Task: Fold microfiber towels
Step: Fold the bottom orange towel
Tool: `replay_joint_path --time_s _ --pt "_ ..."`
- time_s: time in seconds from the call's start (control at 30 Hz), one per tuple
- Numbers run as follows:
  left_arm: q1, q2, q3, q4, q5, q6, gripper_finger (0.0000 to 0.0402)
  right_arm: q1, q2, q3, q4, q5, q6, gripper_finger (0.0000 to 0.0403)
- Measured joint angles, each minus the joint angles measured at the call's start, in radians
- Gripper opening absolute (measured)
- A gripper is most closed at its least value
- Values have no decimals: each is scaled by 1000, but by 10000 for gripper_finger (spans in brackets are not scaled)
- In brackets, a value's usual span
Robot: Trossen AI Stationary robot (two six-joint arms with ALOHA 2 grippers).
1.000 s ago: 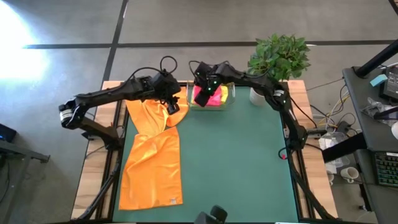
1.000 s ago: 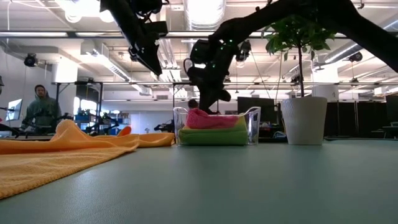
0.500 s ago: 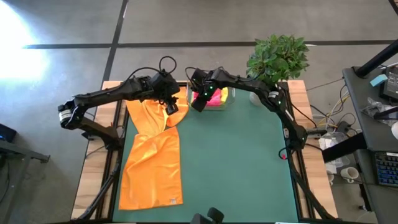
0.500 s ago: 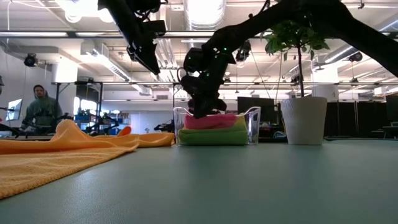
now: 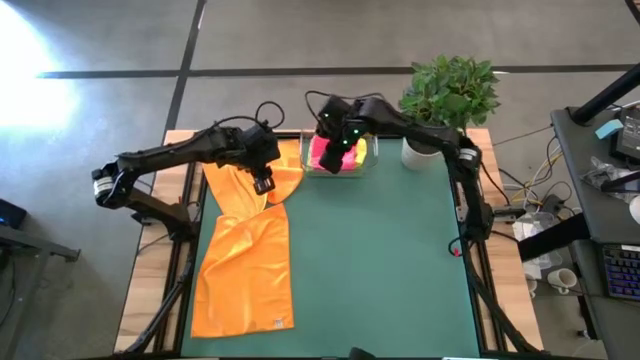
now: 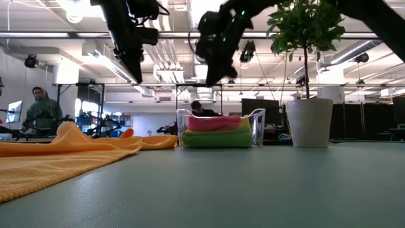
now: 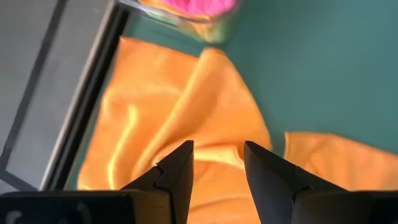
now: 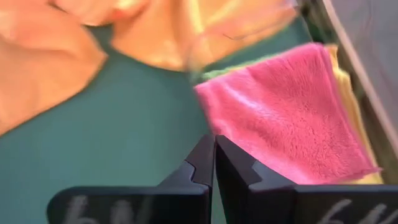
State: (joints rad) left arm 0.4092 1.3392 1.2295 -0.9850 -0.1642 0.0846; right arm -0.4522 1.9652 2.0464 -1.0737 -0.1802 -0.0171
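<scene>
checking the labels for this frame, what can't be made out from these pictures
- High view: the right gripper hangs over the clear tray and covers part of the pink towel.
- Low view: the tray's wall blurs the stack's layers; no yellow towel is separable from the green towel.
- High view: whether the orange cloth is one towel or two.
- Left wrist view: the orange cloth runs off the frame edge behind the left gripper's fingers.

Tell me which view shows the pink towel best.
The right wrist view: the pink towel fills the frame, lying on the yellow one. The high view shows it partly behind the right gripper; the low view shows its edge; the left wrist view only a sliver.
</scene>
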Motion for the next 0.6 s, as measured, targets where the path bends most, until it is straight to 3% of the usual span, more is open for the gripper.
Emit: replay_joint_path --time_s 0.17,0.4,0.6 --pt "-62 -6 -30 -19 3 -19 125 43 -88 -82 4 -1 -47 8" --pt "-172 -14 -123 -15 15 -143 125 123 -196 -320 85 -3 -45 8" --pt "-264 -15 -255 124 98 -270 125 161 -281 -474 138 -2 -35 8"
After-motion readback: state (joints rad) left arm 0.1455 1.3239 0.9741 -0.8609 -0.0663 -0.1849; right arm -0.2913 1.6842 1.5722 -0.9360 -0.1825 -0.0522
